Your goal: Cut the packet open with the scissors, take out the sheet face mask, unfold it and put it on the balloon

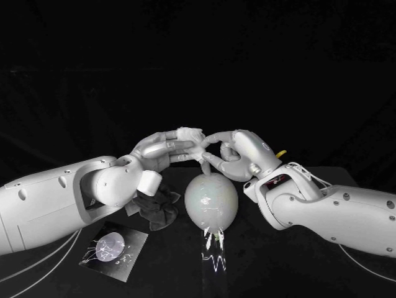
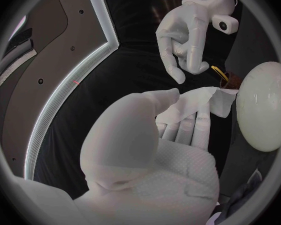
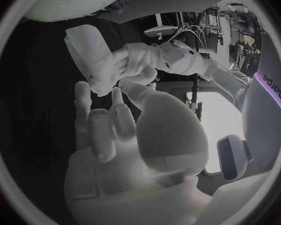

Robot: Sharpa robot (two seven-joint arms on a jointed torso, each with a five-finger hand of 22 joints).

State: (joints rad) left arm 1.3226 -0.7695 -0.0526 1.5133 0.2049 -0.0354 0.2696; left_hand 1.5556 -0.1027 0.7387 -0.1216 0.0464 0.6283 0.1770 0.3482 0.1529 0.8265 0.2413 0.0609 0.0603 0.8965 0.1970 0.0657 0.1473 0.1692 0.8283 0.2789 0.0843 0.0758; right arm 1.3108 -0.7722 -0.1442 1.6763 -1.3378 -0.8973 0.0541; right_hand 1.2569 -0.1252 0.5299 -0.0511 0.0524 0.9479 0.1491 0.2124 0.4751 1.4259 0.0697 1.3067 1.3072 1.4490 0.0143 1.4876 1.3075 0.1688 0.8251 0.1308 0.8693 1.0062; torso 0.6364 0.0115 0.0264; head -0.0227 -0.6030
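The packet (image 1: 114,246) lies on the table, judged cut and emptied. The folded mask (image 1: 190,133) is pinched by the left hand (image 1: 159,150) above the balloon (image 1: 209,198). The right hand (image 1: 238,154) is held with its fingers curled beside it. Unfolding and placing are left.

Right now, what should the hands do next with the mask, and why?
Probably the right hand should pinch a free edge of the mask and pull gently away. The left hand holds the mask folded above the balloon, and the right hand's fingertips sit close beside it, so unfolding looks next.
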